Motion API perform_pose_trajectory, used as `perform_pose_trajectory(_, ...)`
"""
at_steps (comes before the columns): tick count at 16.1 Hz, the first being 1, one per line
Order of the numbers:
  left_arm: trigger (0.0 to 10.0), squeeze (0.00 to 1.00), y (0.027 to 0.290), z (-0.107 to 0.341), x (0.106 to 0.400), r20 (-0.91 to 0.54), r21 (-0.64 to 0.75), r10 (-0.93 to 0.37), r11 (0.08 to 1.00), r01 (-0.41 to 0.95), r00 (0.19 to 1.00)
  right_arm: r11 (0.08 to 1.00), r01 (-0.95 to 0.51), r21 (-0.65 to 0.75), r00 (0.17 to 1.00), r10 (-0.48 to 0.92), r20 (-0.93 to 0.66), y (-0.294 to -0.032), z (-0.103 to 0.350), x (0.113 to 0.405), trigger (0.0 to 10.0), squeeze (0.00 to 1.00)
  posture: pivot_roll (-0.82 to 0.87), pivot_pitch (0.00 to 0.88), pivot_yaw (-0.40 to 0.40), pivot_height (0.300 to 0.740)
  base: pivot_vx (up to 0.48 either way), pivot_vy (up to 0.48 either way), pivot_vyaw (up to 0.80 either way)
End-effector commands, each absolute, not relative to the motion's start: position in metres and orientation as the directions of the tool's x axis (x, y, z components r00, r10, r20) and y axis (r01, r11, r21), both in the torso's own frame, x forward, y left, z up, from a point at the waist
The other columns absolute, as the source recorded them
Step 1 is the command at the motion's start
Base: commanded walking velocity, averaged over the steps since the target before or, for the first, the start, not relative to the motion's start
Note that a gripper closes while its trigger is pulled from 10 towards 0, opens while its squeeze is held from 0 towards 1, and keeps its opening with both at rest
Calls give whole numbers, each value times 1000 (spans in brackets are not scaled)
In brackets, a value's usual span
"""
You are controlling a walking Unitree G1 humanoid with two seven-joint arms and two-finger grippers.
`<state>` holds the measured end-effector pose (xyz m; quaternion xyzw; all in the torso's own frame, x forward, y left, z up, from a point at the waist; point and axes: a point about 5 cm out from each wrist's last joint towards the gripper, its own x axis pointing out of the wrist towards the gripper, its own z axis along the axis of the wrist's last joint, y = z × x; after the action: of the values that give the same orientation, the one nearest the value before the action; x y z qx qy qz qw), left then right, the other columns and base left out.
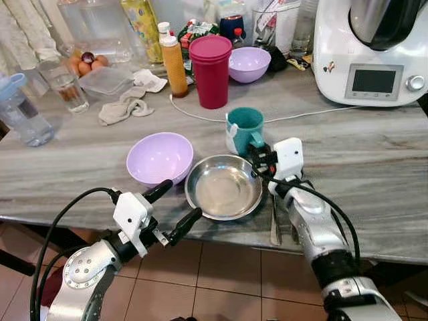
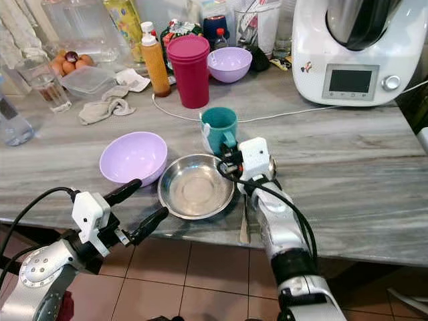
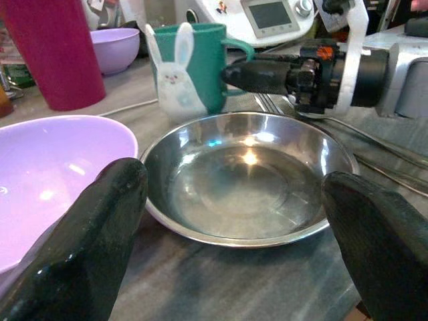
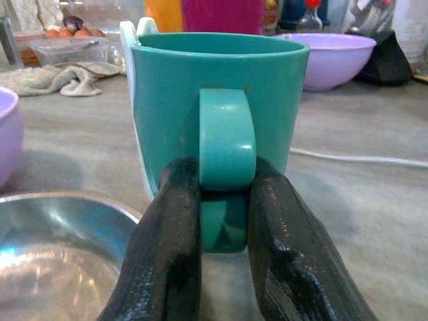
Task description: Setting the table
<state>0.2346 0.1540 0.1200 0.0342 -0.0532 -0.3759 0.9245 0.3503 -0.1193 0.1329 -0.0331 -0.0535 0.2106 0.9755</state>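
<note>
A teal mug point(image 1: 244, 128) with a white bunny on its side stands upright on the grey counter point(image 1: 374, 160), just behind a steel bowl point(image 1: 224, 187). My right gripper point(image 4: 227, 200) is shut on the mug's handle point(image 4: 227, 137), one black finger on each side. A lilac bowl point(image 1: 160, 157) sits left of the steel bowl. At the counter's front edge my left gripper point(image 1: 174, 208) hovers open, its fingers point(image 3: 100, 234) framing the steel bowl point(image 3: 247, 177) without touching it. Cutlery point(image 1: 275, 224) lies right of the steel bowl, partly under my right arm.
At the back stand a magenta cup stack point(image 1: 210, 70), an orange bottle point(image 1: 174, 65), a second lilac bowl point(image 1: 249, 63) and a white kitchen machine point(image 1: 371, 50) with a cable point(image 1: 200, 118) running across the counter. A cloth point(image 1: 124, 108), a glass point(image 1: 65, 85) and a water bottle point(image 1: 20, 110) are at left.
</note>
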Motion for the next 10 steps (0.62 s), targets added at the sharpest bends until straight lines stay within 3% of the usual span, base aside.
perform_pose_trajectory(1, 10000, 0, 155, 122, 233, 64, 113, -706, 707, 698, 705, 897, -432, -99, 891, 441, 108, -112, 137, 352, 10000, 0, -142, 126, 92, 740, 0, 0, 0)
perform_pose_trajectory(2, 10000, 0, 154, 122, 233, 64, 113, -709, 704, 701, 702, 894, -437, -101, 888, 447, 111, -111, 137, 353, 10000, 0, -141, 126, 89, 740, 0, 0, 0)
perform_pose_trajectory(3, 10000, 0, 153, 122, 233, 64, 113, -711, 702, 703, 700, 890, -443, -105, 884, 453, 115, -109, 138, 354, 10000, 310, -145, 124, 90, 740, 0, 0, 0)
perform_pose_trajectory(4, 10000, 0, 151, 123, 233, 65, 112, -712, 701, 704, 699, 889, -445, -106, 883, 455, 117, -107, 139, 356, 10000, 1000, -146, 124, 89, 740, 0, 0, 0)
perform_pose_trajectory(10, 10000, 0, 146, 127, 235, 68, 115, -718, 696, 709, 693, 894, -438, -96, 885, 447, 129, -109, 139, 358, 10000, 1000, -148, 117, 93, 740, 0, 0, 0)
